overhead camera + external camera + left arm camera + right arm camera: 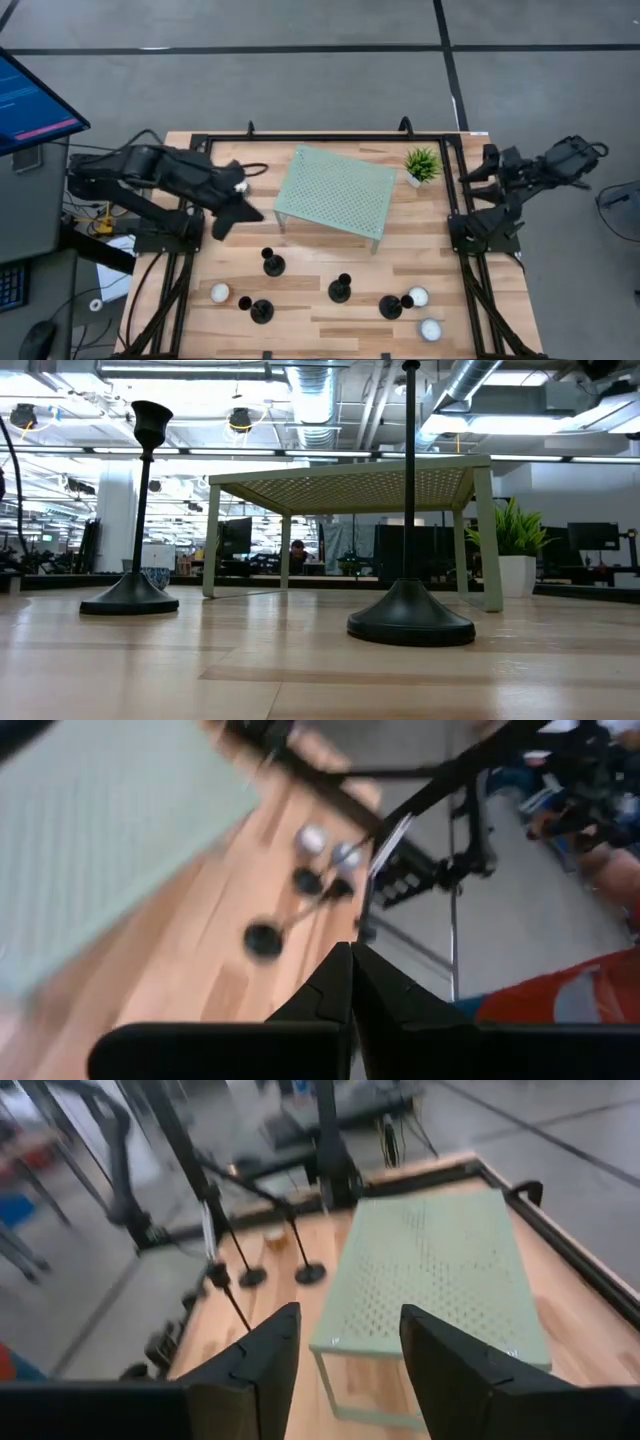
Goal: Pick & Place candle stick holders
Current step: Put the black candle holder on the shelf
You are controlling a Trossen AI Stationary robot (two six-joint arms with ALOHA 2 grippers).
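Several black candle stick holders stand on their disc bases along the table's near half: one (273,264), one (260,310), one (340,290) and one (392,306). The low view shows two of them up close, one (137,570) on the left and one (410,610) in the middle. My left gripper (235,212) hangs shut above the table's left side, left of the green shelf; its fingers (350,982) hold nothing. My right gripper (472,175) is raised over the table's right edge, open (345,1342) and empty, pointing toward the shelf.
A pale green perforated shelf (335,195) on legs stands mid-table toward the far side. A small potted plant (422,165) sits at its right. White tealights lie among the holders: one (219,293), one (418,297) and one (430,329). A black frame (300,136) runs along the table's edges.
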